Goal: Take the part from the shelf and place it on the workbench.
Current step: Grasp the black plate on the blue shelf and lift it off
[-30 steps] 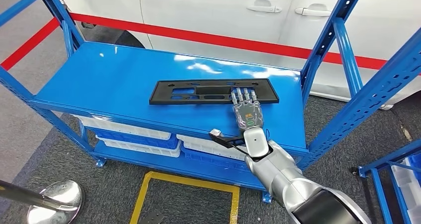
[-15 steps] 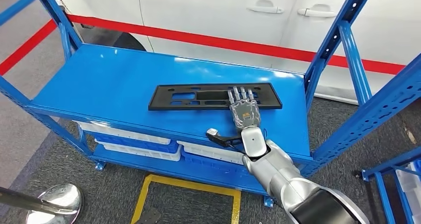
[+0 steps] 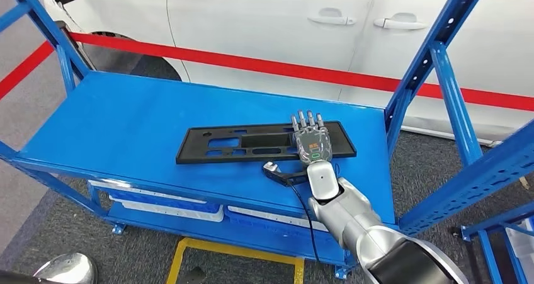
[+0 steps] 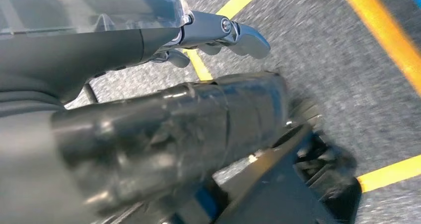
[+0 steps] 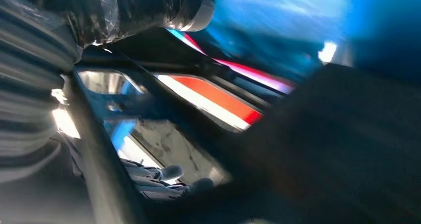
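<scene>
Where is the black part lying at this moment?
In the head view, the black part lies flat on the blue shelf, right of centre, under the right hand.

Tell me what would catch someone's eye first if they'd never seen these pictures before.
Probably the long black part with its cutouts, lying flat on the bright blue shelf. The robot's silver right hand rests on the part's right end, fingers stretched over it. Behind the shelf, a white car and a red barrier tape run across the back.
</scene>
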Motion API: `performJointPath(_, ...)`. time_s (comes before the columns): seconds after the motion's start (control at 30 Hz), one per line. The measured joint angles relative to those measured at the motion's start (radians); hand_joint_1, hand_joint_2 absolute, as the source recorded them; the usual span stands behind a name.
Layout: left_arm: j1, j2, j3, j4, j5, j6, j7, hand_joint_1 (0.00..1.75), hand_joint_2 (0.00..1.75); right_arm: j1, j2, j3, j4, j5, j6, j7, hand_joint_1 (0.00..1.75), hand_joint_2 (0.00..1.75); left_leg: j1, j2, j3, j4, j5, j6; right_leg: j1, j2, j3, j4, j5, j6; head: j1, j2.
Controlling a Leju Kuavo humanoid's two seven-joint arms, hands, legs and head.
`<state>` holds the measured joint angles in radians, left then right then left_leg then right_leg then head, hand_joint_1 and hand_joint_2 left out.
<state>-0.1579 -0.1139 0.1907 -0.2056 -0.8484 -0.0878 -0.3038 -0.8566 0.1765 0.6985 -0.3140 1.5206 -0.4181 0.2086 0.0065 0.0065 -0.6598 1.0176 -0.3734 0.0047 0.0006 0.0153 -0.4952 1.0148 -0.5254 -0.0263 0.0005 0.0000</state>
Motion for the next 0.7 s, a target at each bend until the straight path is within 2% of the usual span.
performJointPath(0.07,0.001,-0.001,0.0,0.0,0.0,0.001,0.0,0.0,0.0,-0.003,0.0,0.0,-0.001,0.0,-0.002,0.0,0.0,1.75,0.005,0.0,0.008,-0.004,0.001,0.01,0.003,-0.001,0.002,0.003,-0.016,0.012,0.001,0.0)
performJointPath(0.1,0.0,-0.002,0.0,0.0,0.0,0.001,0.0,0.0,0.0,-0.004,0.0,0.0,-0.001,0.0,-0.002,0.0,0.0,1.75,0.008,0.0,0.013,-0.007,-0.002,0.015,0.003,-0.003,-0.006,0.024,-0.031,0.016,0.001,0.0)
performJointPath(0.13,-0.002,-0.002,0.0,0.0,0.0,0.001,-0.001,0.0,0.0,-0.003,-0.001,0.0,-0.001,0.0,-0.002,0.0,0.0,1.75,0.01,0.0,0.016,-0.01,-0.004,0.019,0.003,-0.005,-0.028,0.068,-0.055,0.019,0.002,0.0)
performJointPath(0.2,-0.005,-0.001,0.0,0.0,0.0,0.002,-0.001,0.0,0.0,0.001,-0.003,0.0,-0.001,0.0,-0.003,0.0,0.0,1.75,0.009,0.0,0.02,-0.011,-0.009,0.025,0.001,-0.009,-0.105,0.199,-0.106,0.024,0.002,0.0)
performJointPath(0.23,-0.006,-0.001,0.0,0.0,0.0,0.002,-0.002,0.0,0.0,0.003,-0.004,0.0,-0.001,0.0,-0.003,0.0,0.0,1.75,0.008,0.0,0.021,-0.011,-0.012,0.027,0.001,-0.009,-0.143,0.254,-0.117,0.024,0.002,0.0)
performJointPath(0.27,-0.005,-0.001,0.0,0.0,0.0,0.002,-0.002,0.0,0.0,0.005,-0.004,0.0,-0.001,0.0,-0.004,-0.001,0.44,1.75,0.007,0.0,0.024,-0.011,-0.014,0.028,0.001,-0.009,-0.166,0.277,-0.11,0.023,0.002,0.0)
performJointPath(0.3,-0.005,-0.001,0.0,0.0,-0.001,0.002,-0.002,0.0,0.0,0.006,-0.005,0.0,-0.001,-0.002,-0.004,-0.002,0.87,1.75,0.006,0.0,0.027,-0.01,-0.016,0.028,0.001,-0.009,-0.169,0.261,-0.083,0.02,0.002,0.0)
performJointPath(0.37,-0.005,-0.002,0.0,0.0,-0.001,0.002,-0.002,0.0,0.0,0.007,-0.005,0.0,-0.001,-0.007,-0.004,-0.005,1.75,1.75,0.004,-0.001,0.033,-0.01,-0.019,0.028,0.005,-0.01,-0.127,0.14,-0.003,0.007,0.002,0.0)
performJointPath(0.4,-0.006,-0.002,0.0,0.0,-0.001,0.002,-0.002,0.0,0.0,0.007,-0.005,0.0,-0.001,-0.009,-0.004,-0.007,1.75,1.75,0.001,-0.002,0.034,-0.009,-0.02,0.026,0.008,-0.01,-0.103,0.077,0.027,0.0,0.002,0.0)
performJointPath(0.43,-0.006,-0.002,0.0,0.0,-0.001,0.002,-0.002,0.0,0.0,0.008,-0.005,0.0,0.0,-0.011,-0.004,-0.01,1.75,1.75,0.0,-0.003,0.035,-0.008,-0.022,0.022,0.01,-0.01,-0.087,0.035,0.044,-0.005,0.002,0.0)
performJointPath(0.5,-0.008,-0.002,0.0,0.0,-0.002,0.002,-0.002,0.0,0.0,0.008,-0.005,0.0,0.0,-0.014,-0.002,-0.014,1.75,1.75,-0.002,-0.005,0.036,-0.009,-0.022,0.011,0.013,-0.01,-0.081,0.013,0.051,-0.011,0.002,0.0)
performJointPath(0.57,-0.009,-0.002,0.0,0.0,-0.002,0.002,-0.002,0.0,0.0,0.009,-0.005,0.0,0.0,-0.018,-0.002,-0.017,1.75,1.75,0.0,-0.005,0.035,-0.007,-0.024,-0.001,0.01,-0.011,-0.077,0.005,0.059,-0.02,0.002,0.0)
performJointPath(0.63,-0.01,-0.002,0.0,0.0,-0.003,0.002,-0.002,0.0,0.0,0.01,-0.004,0.0,0.001,-0.021,-0.002,-0.017,1.75,1.75,0.002,-0.006,0.012,0.043,-0.059,-0.013,0.003,-0.013,-0.071,-0.005,0.07,-0.029,0.001,0.0)
performJointPath(0.7,-0.01,-0.002,0.0,0.0,-0.004,0.002,-0.002,0.0,0.0,0.011,-0.003,0.0,0.001,-0.022,-0.002,-0.017,1.75,1.75,0.006,-0.005,-0.039,0.161,-0.126,-0.023,0.001,-0.015,-0.072,-0.007,0.073,-0.033,0.001,0.0)
